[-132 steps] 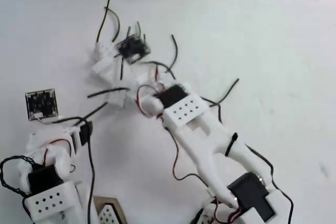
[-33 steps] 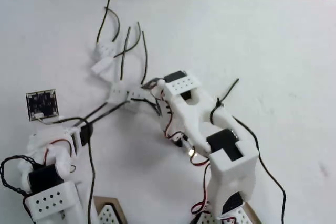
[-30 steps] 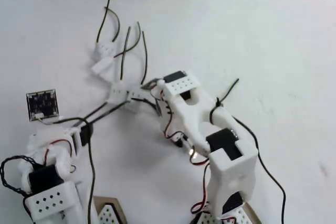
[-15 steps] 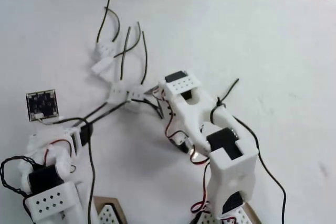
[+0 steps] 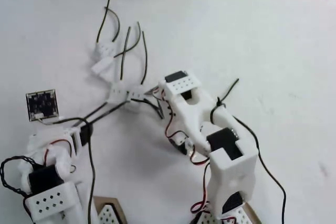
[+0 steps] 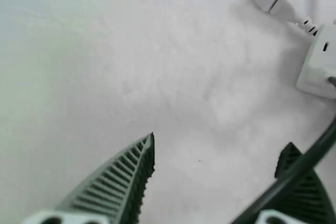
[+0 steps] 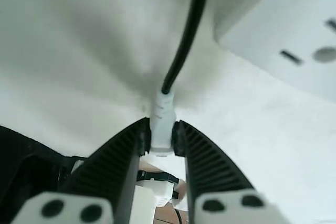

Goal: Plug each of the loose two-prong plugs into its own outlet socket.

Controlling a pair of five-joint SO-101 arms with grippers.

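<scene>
The right pincer (image 7: 160,136) is gripping a white plug (image 7: 161,115) low over the counter (image 7: 63,35), just beside an outlet block (image 7: 283,35) (left pincer (image 6: 220,142) is hanging spread wide), so squaring it up and pushing in is looking next.

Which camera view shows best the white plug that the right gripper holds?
The right wrist view: the white plug sits pinched in the right gripper, its black cord leading away. In the high view the arm hides it. The left wrist view faces other white socket blocks.
</scene>
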